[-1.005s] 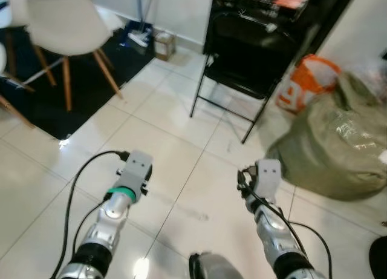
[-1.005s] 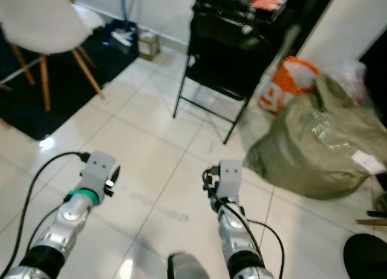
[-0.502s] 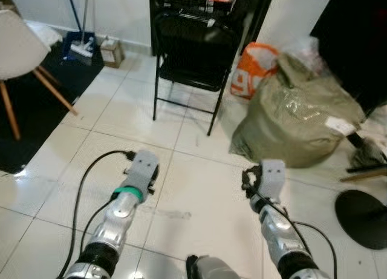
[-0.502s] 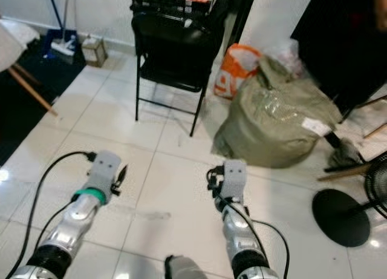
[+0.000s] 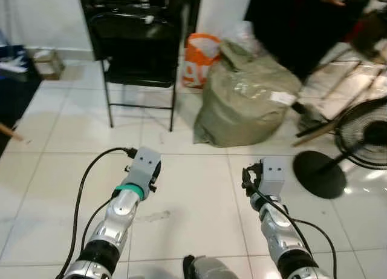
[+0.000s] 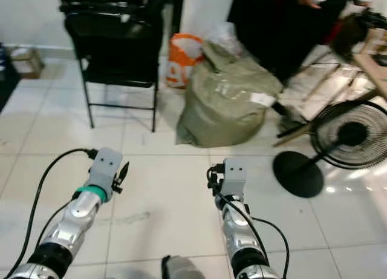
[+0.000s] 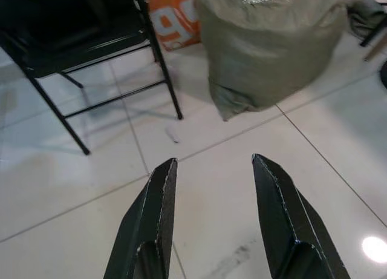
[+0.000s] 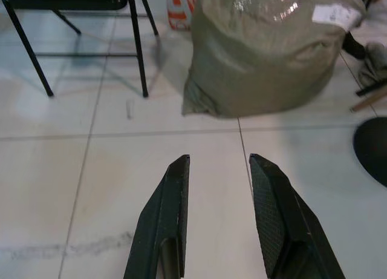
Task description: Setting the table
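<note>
You are holding both the left end effector [image 7: 211,224] and right end effector [image 8: 214,218] open and empty, near the green sack [image 5: 245,94]. Nothing is being set yet; the whole task is waiting.

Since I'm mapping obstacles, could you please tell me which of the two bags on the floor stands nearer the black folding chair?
The small orange and white bag: it stands right beside the black folding chair, against the wall, while the big olive sack lies farther out toward the fan.

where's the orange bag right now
The orange bag sits on the floor ahead of the robot, against the wall, between the black folding chair and the big olive sack.
</note>
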Motion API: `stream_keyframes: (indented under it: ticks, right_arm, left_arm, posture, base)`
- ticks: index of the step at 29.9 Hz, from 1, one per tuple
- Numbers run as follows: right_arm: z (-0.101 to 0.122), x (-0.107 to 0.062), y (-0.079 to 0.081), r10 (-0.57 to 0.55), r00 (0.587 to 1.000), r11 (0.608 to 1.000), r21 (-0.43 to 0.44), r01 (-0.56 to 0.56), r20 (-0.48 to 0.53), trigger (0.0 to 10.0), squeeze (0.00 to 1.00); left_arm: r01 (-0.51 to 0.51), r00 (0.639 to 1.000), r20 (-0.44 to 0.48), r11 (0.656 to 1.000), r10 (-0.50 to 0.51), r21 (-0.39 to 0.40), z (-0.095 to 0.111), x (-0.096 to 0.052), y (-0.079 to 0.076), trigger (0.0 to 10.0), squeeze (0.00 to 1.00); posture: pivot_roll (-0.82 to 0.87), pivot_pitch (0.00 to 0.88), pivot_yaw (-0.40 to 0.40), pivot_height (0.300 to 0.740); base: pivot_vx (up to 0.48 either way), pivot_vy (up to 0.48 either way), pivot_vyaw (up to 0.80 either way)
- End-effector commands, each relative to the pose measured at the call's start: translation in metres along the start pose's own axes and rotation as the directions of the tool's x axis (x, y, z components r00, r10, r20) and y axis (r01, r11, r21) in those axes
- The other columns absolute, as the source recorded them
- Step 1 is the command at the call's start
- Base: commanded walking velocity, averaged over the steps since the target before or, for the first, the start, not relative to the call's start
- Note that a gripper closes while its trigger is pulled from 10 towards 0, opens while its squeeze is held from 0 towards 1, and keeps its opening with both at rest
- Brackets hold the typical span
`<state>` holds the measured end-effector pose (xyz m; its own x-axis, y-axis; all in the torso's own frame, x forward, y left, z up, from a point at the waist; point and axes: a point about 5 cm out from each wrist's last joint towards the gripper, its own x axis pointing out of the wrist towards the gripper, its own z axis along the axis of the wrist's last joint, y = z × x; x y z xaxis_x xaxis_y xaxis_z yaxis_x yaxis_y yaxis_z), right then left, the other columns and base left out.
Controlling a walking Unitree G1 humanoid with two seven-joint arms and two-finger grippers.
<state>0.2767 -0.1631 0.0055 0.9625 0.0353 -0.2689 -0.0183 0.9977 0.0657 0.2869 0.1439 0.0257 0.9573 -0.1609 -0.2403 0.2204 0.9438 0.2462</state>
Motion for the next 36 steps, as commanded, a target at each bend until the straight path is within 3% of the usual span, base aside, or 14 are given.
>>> stream_keyframes:
  ticks: [1,4,11,16,17,25,30,36]
  right_arm:
    - [-0.004,-0.001,-0.002,0.009,1.000,1.000,-0.016,-0.009,-0.026,10.0,0.00]
    - [-0.001,0.001,-0.003,0.032,0.999,0.999,-0.037,-0.033,-0.030,10.0,0.00]
    - [0.004,0.005,-0.003,0.036,0.999,0.998,-0.042,-0.037,-0.026,10.0,0.00]
    - [0.003,0.006,0.005,0.020,1.000,1.000,-0.009,-0.020,-0.016,10.0,0.00]
    - [0.002,0.006,0.010,0.002,1.000,1.000,0.019,-0.001,-0.011,10.0,0.00]
    - [0.003,0.008,0.017,-0.020,1.000,0.998,0.056,0.020,-0.002,10.0,0.00]
    - [0.004,0.008,0.015,-0.018,1.000,0.998,0.052,0.018,0.008,10.0,0.00]
    - [0.009,0.007,0.010,-0.003,0.999,0.999,0.036,0.002,0.040,10.0,0.00]
  left_arm:
    - [-0.008,1.000,-0.026,1.000,0.007,-0.014,-0.006,-0.002,-0.002,10.0,0.00]
    - [-0.032,0.999,-0.034,0.999,0.031,-0.034,-0.009,-0.005,-0.006,10.0,0.00]
    - [-0.036,0.998,-0.045,0.999,0.035,-0.037,-0.014,-0.009,-0.008,10.0,0.00]
    - [-0.017,0.999,-0.037,1.000,0.017,0.004,-0.010,-0.006,0.003,10.0,0.00]
    - [-0.005,1.000,-0.027,0.999,0.006,0.033,-0.005,-0.002,0.012,10.0,0.00]
    - [0.008,1.000,-0.016,0.997,-0.007,0.072,0.004,0.006,0.024,10.0,0.00]
    - [0.010,1.000,-0.016,0.998,-0.009,0.067,0.005,0.007,0.020,10.0,0.00]
    - [-0.003,1.000,-0.020,0.998,0.004,0.057,0.004,0.009,0.008,10.0,0.00]
  posture:
    - [0.02,0.008,-0.043,0.740]
    - [0.03,0.013,-0.084,0.740]
    - [0.04,0.013,-0.053,0.740]
    - [0.05,0.006,0.003,0.740]
    - [0.05,0.001,0.039,0.740]
    - [0.05,0.000,0.077,0.740]
    - [0.04,0.000,0.060,0.740]
    - [0.02,0.006,0.036,0.740]
  base:
    - [0.000,0.000,-0.80]
    - [0.000,0.000,-0.80]
    - [0.000,0.000,-0.80]
    - [0.000,0.000,-0.80]
    - [0.000,0.000,-0.80]
    - [0.000,0.000,-0.80]
    - [0.000,0.000,-0.73]
    - [0.190,0.000,0.00]
